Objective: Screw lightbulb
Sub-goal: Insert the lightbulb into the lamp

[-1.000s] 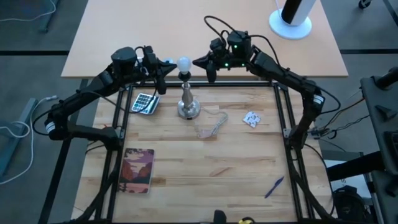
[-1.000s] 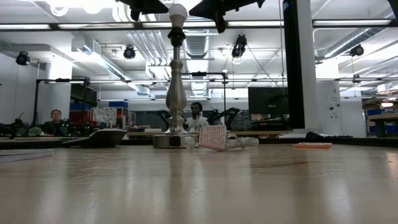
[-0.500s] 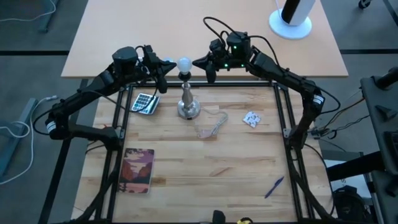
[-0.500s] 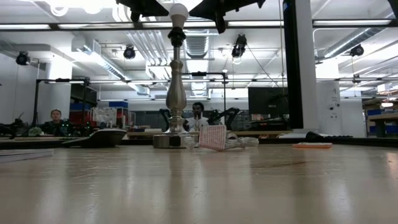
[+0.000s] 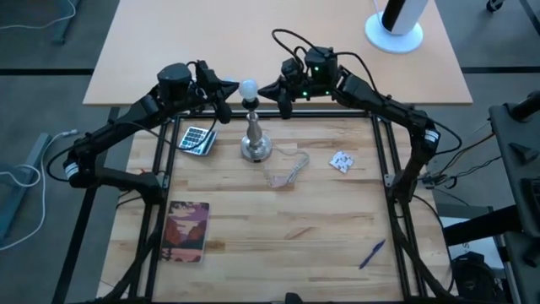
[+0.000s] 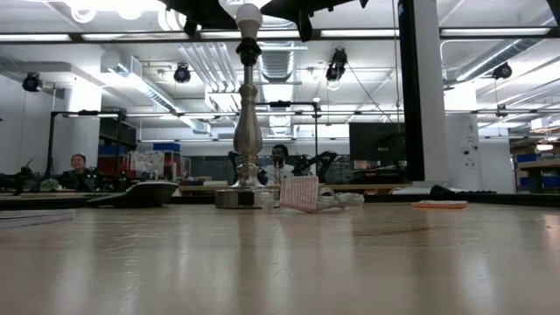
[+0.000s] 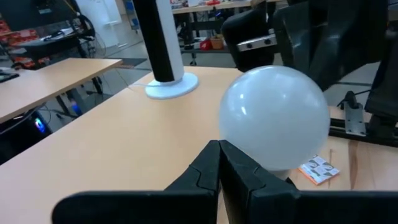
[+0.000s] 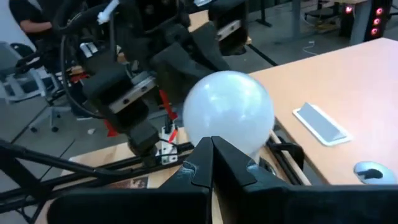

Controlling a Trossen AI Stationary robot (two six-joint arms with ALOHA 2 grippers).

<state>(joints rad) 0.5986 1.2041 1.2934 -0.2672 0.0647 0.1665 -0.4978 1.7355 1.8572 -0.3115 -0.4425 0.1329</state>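
Note:
The white round lightbulb (image 5: pixel 248 87) sits by its base in the black socket (image 6: pixel 248 51) on top of the silver lamp stand (image 5: pixel 254 139), which stands upright at the table's far middle. My left gripper (image 5: pixel 229 89) is shut, its tips level at the bulb's left side. My right gripper (image 5: pixel 263 89) is shut too, level at the bulb's right side. Each wrist view shows the bulb (image 7: pixel 273 118) (image 8: pixel 229 112) just past that arm's closed fingertips, with the other arm behind it. My left gripper has its shut fingertips (image 7: pixel 219 149) at the bulb's lower left side (image 7: pixel 233 146), coming level from the table's left; whether they touch the glass I cannot tell. My right gripper has its shut fingertips (image 8: pixel 211 146) against the bulb's lower right side (image 8: pixel 239 146), coming level from the table's right. The bulb stays upright in the socket.
A calculator (image 5: pixel 197 139) lies left of the stand, a clear wrapper (image 5: pixel 287 169) and a small white packet (image 5: pixel 342 160) to its right. A book (image 5: pixel 187 230) and a blue pen (image 5: pixel 371 253) lie nearer. People sit beyond the table (image 6: pixel 79 162).
Both shut grippers have edged a little closer to the bulb, the left from the table's left and the right from its right. The bulb and the stand have kept their place.

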